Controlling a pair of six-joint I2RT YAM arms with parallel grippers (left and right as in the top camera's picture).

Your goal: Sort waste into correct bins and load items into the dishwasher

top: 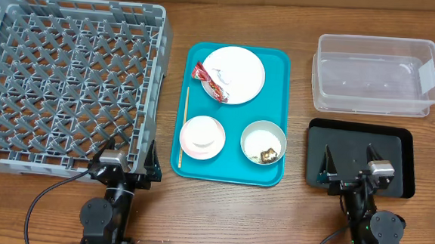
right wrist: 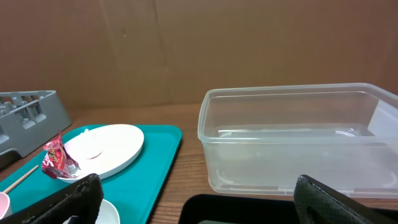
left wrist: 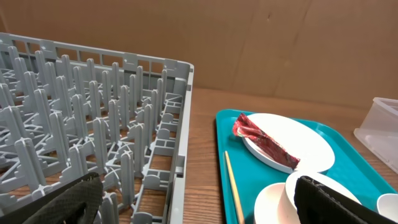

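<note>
The white plate point(top: 243, 67) on the teal tray holds the red wrapper point(top: 207, 79) and a small white tissue point(top: 224, 78). Nearer me, the pink bowl point(top: 185, 135) has the white cup point(top: 202, 135) in it. The white bowl point(top: 264, 126) holds a brown lump point(top: 267, 151). The grey rack point(top: 69, 75) is at the left, and the clear tub point(top: 375, 75) and black tray point(top: 397, 148) at the right. My left gripper point(top: 132, 156) is open at the rack's near right corner. My right gripper point(top: 347, 162) is open over the black tray. Both are empty.
The teal serving tray point(top: 275, 65) lies in the middle, with a wooden chopstick point(top: 184, 127) along its left side. A brown cardboard wall point(right wrist: 186, 50) backs the table. In the left wrist view, bare wood point(left wrist: 202, 155) shows between the rack and the tray.
</note>
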